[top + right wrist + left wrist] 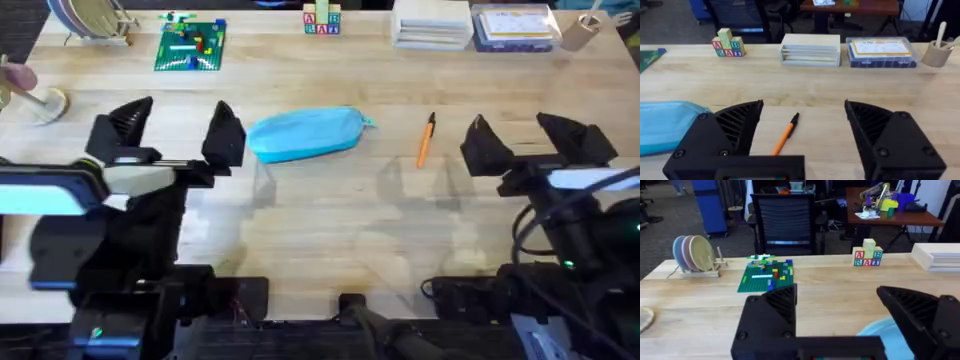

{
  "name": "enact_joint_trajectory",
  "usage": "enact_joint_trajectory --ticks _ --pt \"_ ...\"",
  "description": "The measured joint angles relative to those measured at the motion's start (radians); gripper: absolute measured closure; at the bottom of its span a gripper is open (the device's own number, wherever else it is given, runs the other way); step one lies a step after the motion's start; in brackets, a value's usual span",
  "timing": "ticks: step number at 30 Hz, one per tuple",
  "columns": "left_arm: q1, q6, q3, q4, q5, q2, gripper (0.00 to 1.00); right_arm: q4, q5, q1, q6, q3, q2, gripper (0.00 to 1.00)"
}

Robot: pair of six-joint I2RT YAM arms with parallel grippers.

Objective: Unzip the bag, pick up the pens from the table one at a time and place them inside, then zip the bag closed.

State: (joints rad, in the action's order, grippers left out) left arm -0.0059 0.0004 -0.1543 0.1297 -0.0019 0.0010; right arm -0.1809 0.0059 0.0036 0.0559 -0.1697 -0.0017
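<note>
Both arms reached forward from the near edge of the table, the left arm toward the left side and the right arm toward the right. The left gripper hung with its black jaws spread wide, gripping nothing. The right gripper was likewise parted wide and empty, well apart from the left.

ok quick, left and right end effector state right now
left end effector: open, holding nothing, beside the bag
right end effector: open, holding nothing, near the pen
</note>
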Motion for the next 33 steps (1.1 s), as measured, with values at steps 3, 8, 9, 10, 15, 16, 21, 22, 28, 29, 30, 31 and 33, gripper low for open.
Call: enact_joint_trajectory --ticks 3,8,9,10,15,16,21,22,28,29,30,31,33 --pt "0.0 0.0 -0.062 0.085 -0.013 0.0 0.007 -0.093 0.0 0.0 0.005 -0.061 0.0 0.004" --pt "0.0 0.0 -0.17 0.206 -0.022 0.037 0.007 -0.164 0.0 0.0 0.008 -0.142 0.008 0.004" --pt "0.0 0.0 -0.196 0.229 -0.023 0.054 0.007 -0.166 0.0 0.0 0.009 -0.159 0.018 0.004" --pt "0.0 0.0 -0.221 0.251 -0.025 0.072 0.007 -0.167 0.0 0.0 0.009 -0.175 0.03 0.004" --pt "0.0 0.0 -0.555 0.5 -0.026 0.384 0.007 -0.356 0.0 0.0 0.016 -0.478 0.374 0.004" --pt "0.0 0.0 -0.578 0.522 -0.025 0.406 0.007 -0.374 0.0 0.0 0.016 -0.508 0.409 0.004" --pt "0.0 0.0 -0.705 0.649 -0.025 0.537 0.007 -0.472 -0.003 0.0 0.016 -0.64 0.567 0.004" --pt "0.0 0.0 -0.731 0.675 -0.025 0.567 0.007 -0.494 -0.003 0.0 0.016 -0.665 0.598 0.004" --pt "0.0 0.0 -0.856 0.8 -0.025 0.732 0.007 -0.599 -0.004 0.0 0.016 -0.783 0.765 0.004" --pt "0.0 0.0 -0.873 0.819 -0.025 0.76 0.007 -0.615 -0.004 0.0 0.016 -0.8 0.793 0.004" --pt "0.0 0.0 -0.89 0.839 -0.025 0.787 0.006 -0.63 -0.004 0.0 0.016 -0.816 0.821 0.004" --pt "0.0 0.0 -0.906 0.857 -0.025 0.813 0.007 -0.643 -0.004 0.0 0.016 -0.831 0.846 0.004" --pt "0.0 0.0 -0.934 0.885 -0.025 0.867 0.007 -0.667 -0.004 0.0 0.016 -0.857 0.895 0.004"
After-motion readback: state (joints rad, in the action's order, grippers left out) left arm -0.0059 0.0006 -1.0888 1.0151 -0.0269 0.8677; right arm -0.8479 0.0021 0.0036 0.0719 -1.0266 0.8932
